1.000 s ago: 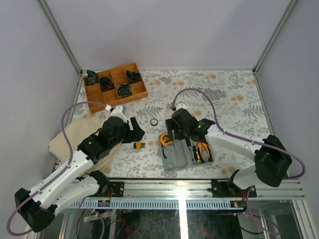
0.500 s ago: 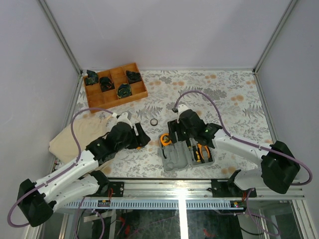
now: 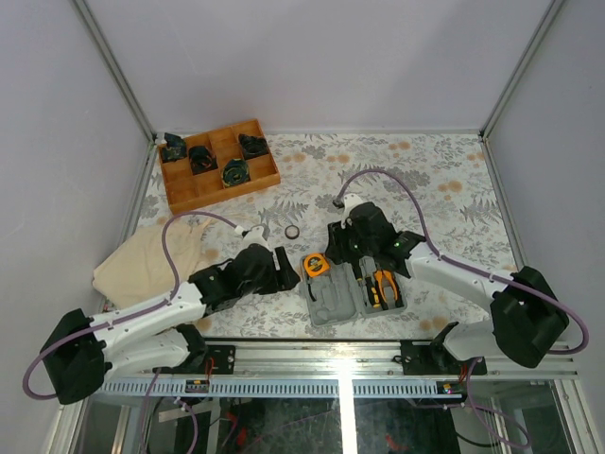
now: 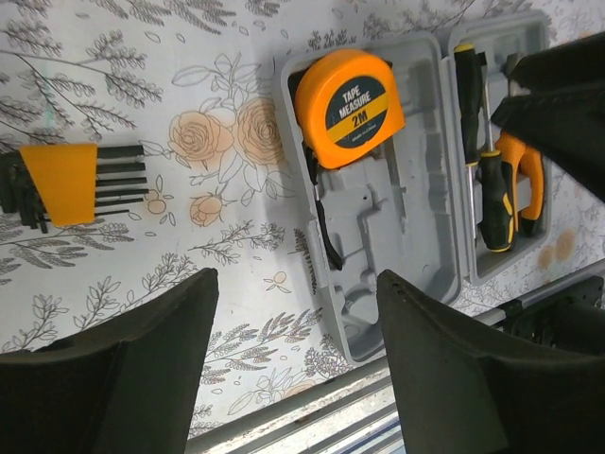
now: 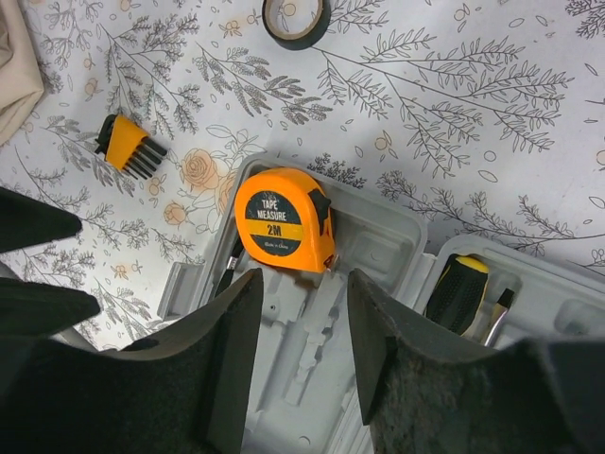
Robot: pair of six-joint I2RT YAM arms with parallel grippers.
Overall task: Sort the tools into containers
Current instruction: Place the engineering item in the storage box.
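Note:
The grey case (image 3: 352, 291) lies open at the near edge. An orange tape measure (image 4: 350, 107) rests in its left half (image 5: 378, 248); a black-and-yellow screwdriver (image 4: 492, 194) and orange-handled pliers (image 4: 526, 180) lie in the right half. My right gripper (image 5: 304, 276) hovers open over the left half, just short of the tape measure (image 5: 282, 219), with nothing between its fingers. My left gripper (image 4: 298, 277) stands open and empty above the table beside the case's left edge. An orange-and-black hex key set (image 4: 61, 180) and a black ring (image 5: 296, 19) lie loose on the table.
A brown wooden divided tray (image 3: 219, 163) with black parts sits at the back left. A beige cloth (image 3: 146, 260) lies at the left beside my left arm. The metal rail (image 3: 378, 364) runs along the near edge, close to the case.
My left arm has swung right, over the hex key set, up to the case. My right gripper has stayed almost in place and its jaws have narrowed.

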